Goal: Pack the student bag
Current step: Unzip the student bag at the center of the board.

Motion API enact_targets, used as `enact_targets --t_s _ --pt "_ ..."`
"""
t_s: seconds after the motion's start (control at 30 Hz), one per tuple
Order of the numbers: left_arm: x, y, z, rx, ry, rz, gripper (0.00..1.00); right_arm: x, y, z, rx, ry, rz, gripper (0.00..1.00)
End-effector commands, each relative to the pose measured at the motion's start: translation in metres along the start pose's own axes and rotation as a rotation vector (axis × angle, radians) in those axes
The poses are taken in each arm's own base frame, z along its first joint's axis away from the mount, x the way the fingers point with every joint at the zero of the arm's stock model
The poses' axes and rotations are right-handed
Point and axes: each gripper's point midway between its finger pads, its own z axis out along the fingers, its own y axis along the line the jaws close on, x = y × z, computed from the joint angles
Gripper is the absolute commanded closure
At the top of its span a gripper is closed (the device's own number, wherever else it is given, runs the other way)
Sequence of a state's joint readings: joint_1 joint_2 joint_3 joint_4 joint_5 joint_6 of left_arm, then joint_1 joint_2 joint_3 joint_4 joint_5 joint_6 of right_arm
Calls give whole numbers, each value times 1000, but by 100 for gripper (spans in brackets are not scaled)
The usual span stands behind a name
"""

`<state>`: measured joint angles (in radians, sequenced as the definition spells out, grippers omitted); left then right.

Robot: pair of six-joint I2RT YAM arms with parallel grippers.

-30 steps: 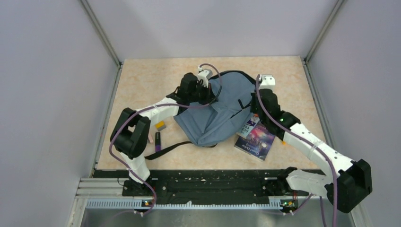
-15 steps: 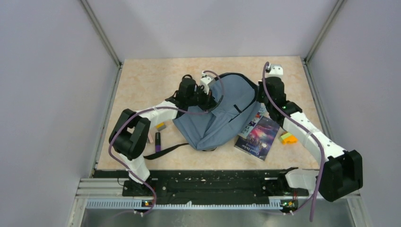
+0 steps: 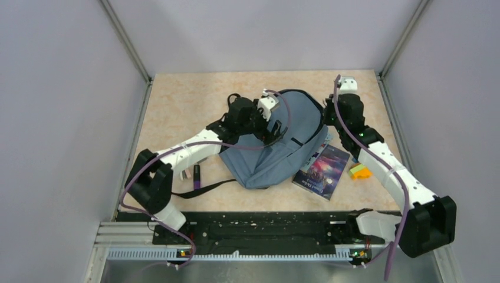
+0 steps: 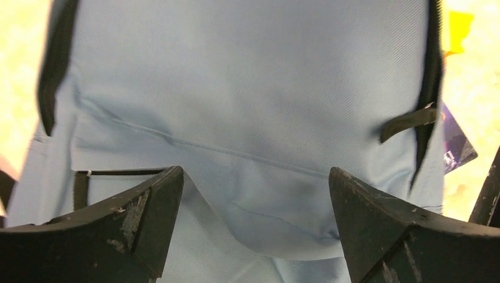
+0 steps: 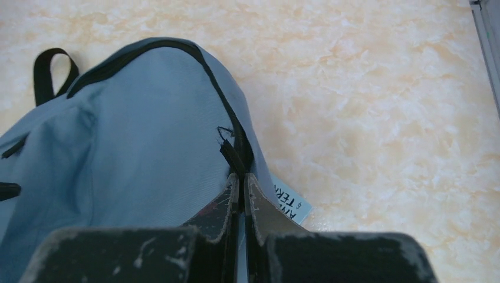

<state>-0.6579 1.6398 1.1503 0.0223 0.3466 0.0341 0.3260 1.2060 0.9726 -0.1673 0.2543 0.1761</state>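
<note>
The student bag (image 3: 283,141), soft grey-blue with a black arched zipper, lies flat mid-table. My left gripper (image 3: 263,125) hovers over its front, jaws wide open with only fabric (image 4: 247,88) below and nothing between the fingers (image 4: 147,206). My right gripper (image 3: 326,122) is at the bag's right edge. In the right wrist view its jaws are pressed together (image 5: 240,177) on the black zipper pull (image 5: 232,154) of the bag (image 5: 135,135). The top loop (image 5: 50,71) lies on the table.
A dark purple book (image 3: 321,170) lies right of the bag, a pale-blue booklet beside it tucked under the bag. An orange-and-green block (image 3: 359,172) sits further right. A small purple item (image 3: 197,174) and a black strap (image 3: 206,187) lie to the left.
My left gripper has opened and let go of the bag, shifting right over its front. My right gripper stays shut and has moved toward the far side along the zipper.
</note>
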Motion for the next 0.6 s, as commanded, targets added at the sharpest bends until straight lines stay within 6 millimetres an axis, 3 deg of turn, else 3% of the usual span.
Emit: enact_targets --t_s 0.0,0.07,0.17,0.23,0.43,0.57 --pt "-87 -28 -32 -33 -196 161 2 -15 0 -17 -42 -69 22 100" --pt "-104 -52 -31 27 -256 171 2 -15 -1 -22 -44 -83 32 100" --pt "-111 -87 -16 152 -297 134 2 -21 3 -29 -72 -111 48 100" --pt "-112 -100 -1 175 -322 101 2 -24 6 -32 -93 -117 56 100" --pt "-121 -118 33 173 -376 35 2 -20 8 -35 -108 -105 54 100" --pt "-115 -121 48 177 -375 22 2 -17 3 -37 -91 -104 47 100"
